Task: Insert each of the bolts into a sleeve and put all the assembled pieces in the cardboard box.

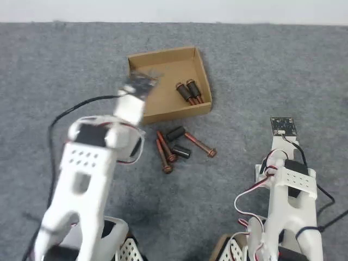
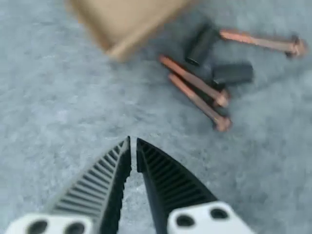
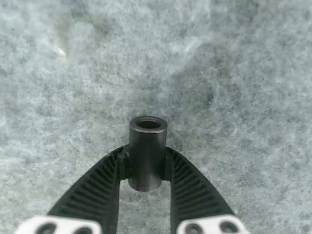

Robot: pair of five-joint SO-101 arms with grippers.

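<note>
**Left claw closed and empty near the loose parts; right claw clamped on a sleeve**

The left arm (image 1: 87,163) stretches over the grey carpet (image 1: 272,65) toward the cardboard box (image 1: 179,112). The left claw (image 2: 132,146) has its two ribbed fingers drawn together, tips almost meeting, with nothing between them and only carpet under them. A corner of the box lies ahead of this claw's tips, well apart from them.

Inside the box, in the corner on the side toward the right arm, two assembled pieces (image 1: 187,91) lie side by side, each a copper-coloured bolt with a dark sleeve on it.

The loose parts sit on the carpet just outside the box's near wall, ahead of the left claw and off to its side, between the two arms. Nearest this claw are two bare bolts (image 2: 195,90) lying next to each other, almost parallel. Just beyond them are two loose sleeves: one (image 2: 200,46) close to the box wall, the other (image 2: 233,74) beside the heads of the paired bolts. A third bolt (image 2: 258,41) lies farthest from the left claw, one end close to the first loose sleeve.

The right arm (image 1: 285,185) stands well apart from the box and the loose parts. The right claw (image 3: 146,165) is clamped on a black sleeve (image 3: 147,151), one finger on either side of it. The sleeve sticks out past the fingertips, its open bore turned toward the wrist camera, with carpet beyond it.
</note>
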